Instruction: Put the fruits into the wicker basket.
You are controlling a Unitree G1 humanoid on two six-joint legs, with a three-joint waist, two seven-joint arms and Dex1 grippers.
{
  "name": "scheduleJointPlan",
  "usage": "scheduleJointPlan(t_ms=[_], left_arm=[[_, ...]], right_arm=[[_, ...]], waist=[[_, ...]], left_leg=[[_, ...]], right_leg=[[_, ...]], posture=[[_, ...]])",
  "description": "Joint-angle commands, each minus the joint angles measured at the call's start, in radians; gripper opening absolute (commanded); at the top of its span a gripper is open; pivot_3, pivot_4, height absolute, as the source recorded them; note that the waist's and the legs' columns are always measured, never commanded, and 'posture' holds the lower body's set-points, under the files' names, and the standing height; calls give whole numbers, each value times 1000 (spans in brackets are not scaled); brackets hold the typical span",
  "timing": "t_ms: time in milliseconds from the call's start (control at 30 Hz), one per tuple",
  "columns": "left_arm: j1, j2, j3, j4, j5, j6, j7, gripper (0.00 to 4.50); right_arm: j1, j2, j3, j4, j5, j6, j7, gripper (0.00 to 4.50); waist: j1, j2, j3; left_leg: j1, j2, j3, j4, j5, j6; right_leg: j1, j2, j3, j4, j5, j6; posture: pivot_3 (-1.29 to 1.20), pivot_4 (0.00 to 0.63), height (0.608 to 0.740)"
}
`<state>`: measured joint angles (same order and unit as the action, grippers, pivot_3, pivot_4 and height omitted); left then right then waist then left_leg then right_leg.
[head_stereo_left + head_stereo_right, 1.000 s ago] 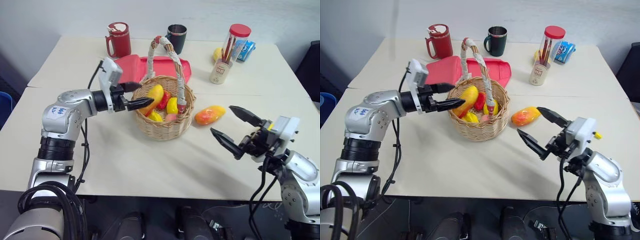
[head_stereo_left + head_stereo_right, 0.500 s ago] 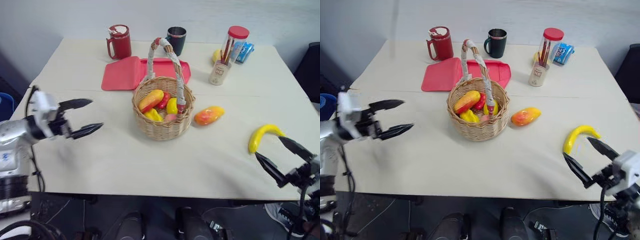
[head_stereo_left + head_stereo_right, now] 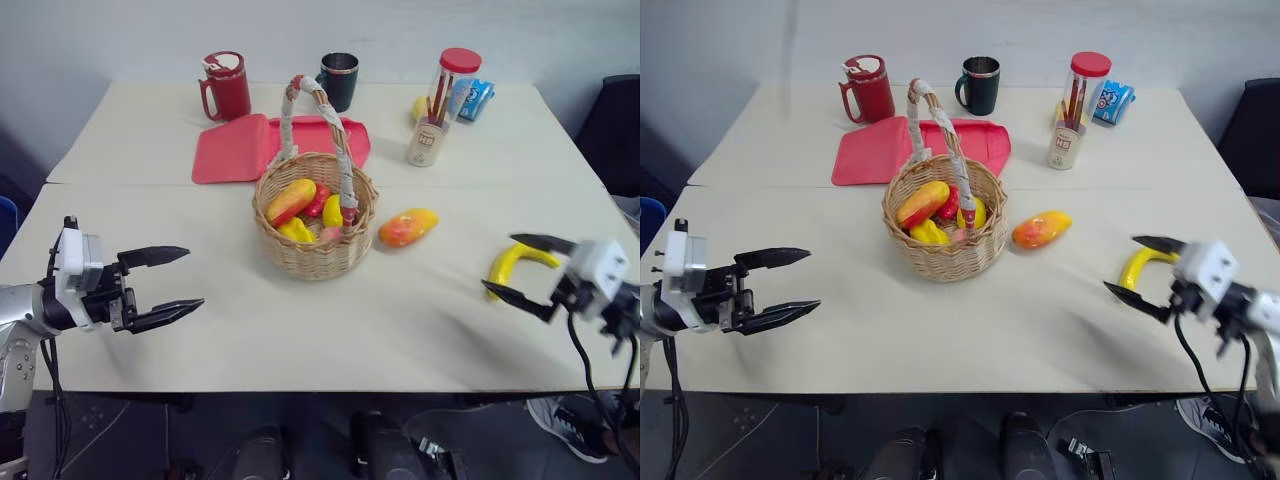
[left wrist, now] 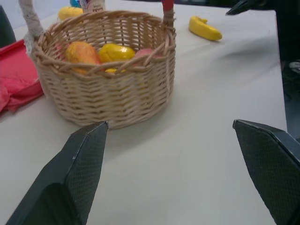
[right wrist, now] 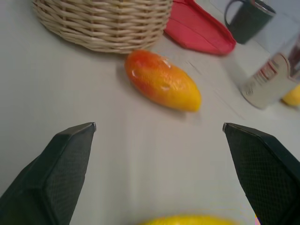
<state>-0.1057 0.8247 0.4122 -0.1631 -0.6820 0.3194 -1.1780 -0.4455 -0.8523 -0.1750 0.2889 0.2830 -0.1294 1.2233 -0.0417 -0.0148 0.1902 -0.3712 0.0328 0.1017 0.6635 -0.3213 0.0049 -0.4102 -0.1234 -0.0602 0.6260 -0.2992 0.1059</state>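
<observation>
Fruits still outside: banana (image 3: 510,266) at the near right, just beside the open, empty right gripper (image 3: 527,270); mango (image 3: 407,227) right of the basket (image 3: 315,255). Left gripper (image 3: 163,284) open, empty. Likely light, stiff, slippery; grip the banana's middle.

tan woven basket (image 3: 315,225), yellow banana (image 3: 512,265), red tray (image 3: 235,148)

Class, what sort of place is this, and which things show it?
Probably an office or lab workroom: a plain pale table holding mugs, a pen cup and a wicker basket of toy fruit.
</observation>
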Motion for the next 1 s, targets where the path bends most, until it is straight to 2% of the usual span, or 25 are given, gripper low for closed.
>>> scheduleJointPlan(t_ms=[33, 133, 333, 567, 667, 800, 900, 1000], left_arm=[[-18, -22, 0, -118, -68, 48, 65, 4481], [-23, -49, -6, -170, -87, 72, 118, 4481], [-43, -82, 7, -223, -153, 133, 208, 4481], [-56, -77, 15, -256, -176, 146, 252, 4481], [-48, -76, 19, -269, -180, 147, 267, 4500], [-34, -79, 31, -283, -190, 150, 283, 4500], [-29, -92, 54, -281, -216, 154, 298, 4500], [-65, -129, 103, -263, -307, 175, 370, 4500]], right_arm=[[-231, 26, 171, 213, -139, -51, 93, 4500], [-444, 104, 275, 436, -242, -89, 84, 4500], [-672, 188, 420, 732, -419, -246, 69, 4500], [-798, 244, 538, 920, -595, -301, -5, 4500], [-810, 250, 550, 959, -631, -305, -41, 3906], [-821, 237, 506, 974, -602, -312, -7, 2798], [-840, 210, 438, 964, -529, -270, 104, 2766], [-884, 194, 343, 938, -426, -148, 215, 2766]], waist=[[1, 0, 0], [9, 0, 0], [11, 0, 0], [0, 0, 0], [-2, 0, 0], [-1, 0, 0], [1, 0, 0], [0, 1, 1]], left_leg=[[0, 0, 0, 0, 0, 0], [-2, 3, 0, 1, 1, -1], [-6, 0, 1, 4, -1, 2], [-6, 1, 2, 5, -1, 1], [-5, 1, 2, 6, 0, 1], [-5, 1, 2, 6, 0, 1], [-5, 1, 2, 6, 0, 1], [-5, 1, 2, 6, 0, 1]], right_leg=[[-1, 1, 0, 0, 0, 0], [0, 8, -1, 0, 0, 0], [-1, 5, -2, -2, 1, 2], [-1, 6, -2, 0, 2, 4], [-1, 6, -2, 1, 2, 4], [-1, 6, -2, 0, 2, 4], [-1, 6, -2, 0, 2, 4], [-1, 6, -2, 0, 2, 4]], posture=[[0, 150, 740], [0, 150, 740], [0, 150, 740], [0, 150, 740], [0, 150, 740], [0, 150, 740], [0, 150, 740], [0, 150, 740]])
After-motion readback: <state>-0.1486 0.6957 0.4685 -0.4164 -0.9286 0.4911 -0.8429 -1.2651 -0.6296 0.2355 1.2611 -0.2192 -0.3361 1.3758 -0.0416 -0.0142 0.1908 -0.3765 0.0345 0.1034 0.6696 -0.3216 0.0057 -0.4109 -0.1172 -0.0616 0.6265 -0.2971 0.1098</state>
